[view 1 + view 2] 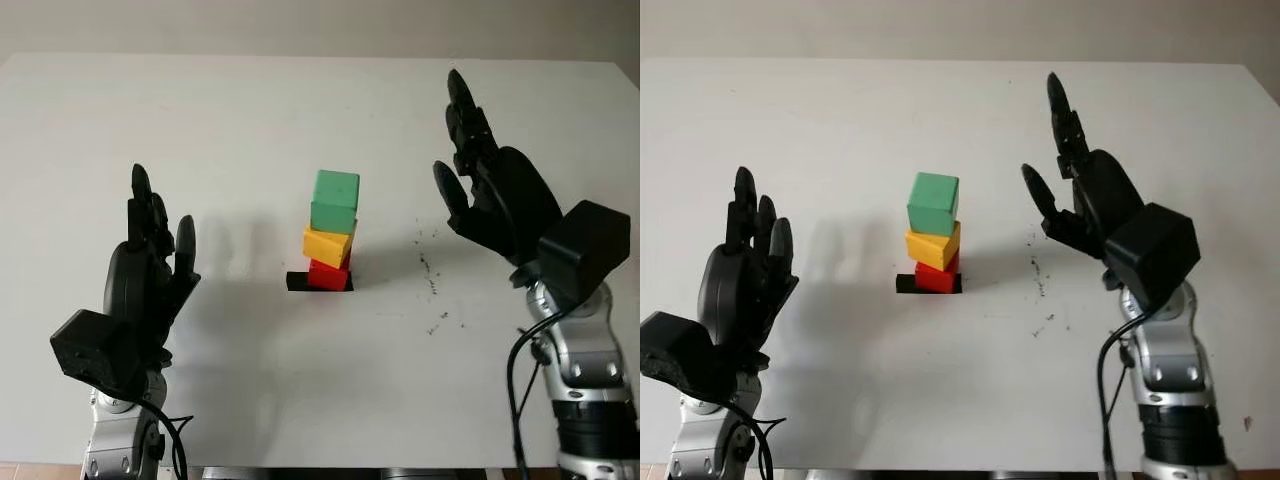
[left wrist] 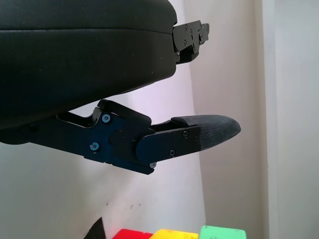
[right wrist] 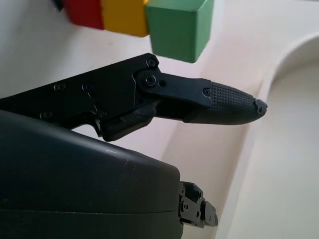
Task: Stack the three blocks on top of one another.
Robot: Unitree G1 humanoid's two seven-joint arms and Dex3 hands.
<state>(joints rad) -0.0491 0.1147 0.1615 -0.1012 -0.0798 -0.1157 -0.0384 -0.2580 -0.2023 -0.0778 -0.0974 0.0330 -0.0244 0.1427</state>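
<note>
The white table (image 1: 200, 110) takes up nearly the whole frame, and the tower stands at its centre on a small black mark (image 1: 298, 282). The right hand (image 1: 490, 190) is raised at the right of the frame, open and holding nothing, its palm turned toward the stack. The left hand (image 1: 150, 270) is raised at the lower left, also open and empty, its palm facing the stack too. Between them the three blocks already sit one on another — the green block (image 1: 334, 201) on top, the yellow block (image 1: 328, 245) in the middle, the red block (image 1: 329, 274) at the bottom, touching the table. The tower's long axis runs upright, though the yellow block is turned a little against the other two and the green one overhangs slightly, so the column looks a bit crooked. The stack lies to the right of the left hand and to the left of the right hand, well apart from both; neither is clearly the nearer. By my reading the stacking is done, and the only move left is for both hands to draw back without brushing the tower — a sideways knock at the top block would be the risk.
</note>
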